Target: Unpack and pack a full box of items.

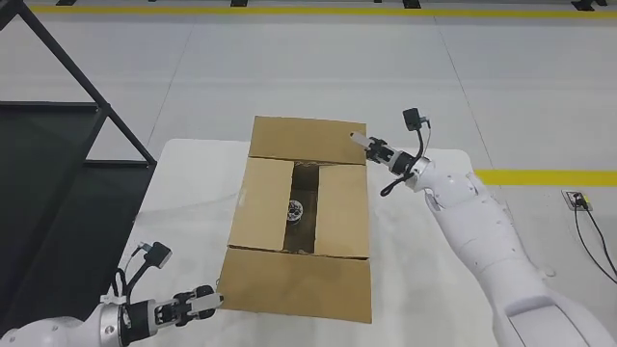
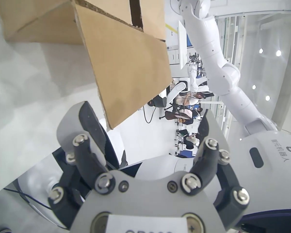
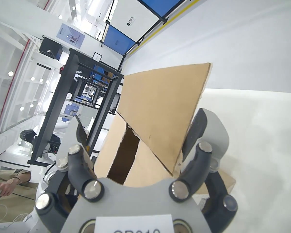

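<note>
Table [image 1: 183, 193]: white, with box [image 1: 339, 202] at centre. Side flaps [image 1: 258, 202] half shut, dark slot between them running near–far, small round item [image 1: 297, 209] low inside. Far flap [image 1: 308, 140] and near flap [image 1: 299, 284] folded outward.
Right hand [image 1: 363, 142]: at far flap's right corner, open, flap edge between fingers [image 3: 200, 124], touching one.
Left hand [image 1: 212, 301]: at near flap's left corner, open, corner between fingers [image 2: 89, 120], not pinched.
Judged next: close each hand on own flap. Right looks readier.
</note>
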Controlling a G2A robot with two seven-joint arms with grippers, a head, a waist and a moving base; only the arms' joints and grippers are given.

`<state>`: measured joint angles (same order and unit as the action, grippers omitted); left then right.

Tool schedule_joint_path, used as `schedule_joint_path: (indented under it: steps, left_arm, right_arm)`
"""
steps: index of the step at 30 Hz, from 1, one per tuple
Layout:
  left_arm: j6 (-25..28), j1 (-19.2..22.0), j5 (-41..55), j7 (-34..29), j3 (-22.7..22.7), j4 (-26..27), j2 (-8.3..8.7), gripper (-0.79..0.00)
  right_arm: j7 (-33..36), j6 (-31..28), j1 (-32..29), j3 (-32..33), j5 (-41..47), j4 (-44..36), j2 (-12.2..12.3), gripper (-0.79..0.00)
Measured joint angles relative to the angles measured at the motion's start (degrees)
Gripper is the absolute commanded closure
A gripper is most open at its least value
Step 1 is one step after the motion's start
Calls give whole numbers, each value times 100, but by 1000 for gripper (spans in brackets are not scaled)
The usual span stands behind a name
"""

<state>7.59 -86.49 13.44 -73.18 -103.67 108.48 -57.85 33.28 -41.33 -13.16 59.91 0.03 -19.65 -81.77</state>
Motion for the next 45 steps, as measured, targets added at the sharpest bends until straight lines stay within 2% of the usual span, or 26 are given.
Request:
schedule_joint_path:
  steps: [10,19,25,34,40,45]
  left_arm:
    - [24,-57,514,262,-94,150,34,-785]
    - [70,-109,1087,607,-170,255,41,-785]
    - [134,-210,1283,916,-233,346,40,-785]
    - [70,-233,1503,1487,-185,413,25,-785]
    - [-65,-90,1405,1958,-2,544,14,-785]
    - [-235,211,1244,2293,283,582,9,-785]
  right_arm:
    - [439,-544,123,167,523,266,-27,-785]
    - [650,-942,108,289,735,112,24,-785]
    - [1079,-1166,59,413,1006,-140,99,-785]
    - [1657,-1085,-128,532,1116,-743,260,-785]
    - [1917,-656,-408,620,1074,-1365,398,-785]
    - [2144,-256,-751,707,963,-2135,526,-785]
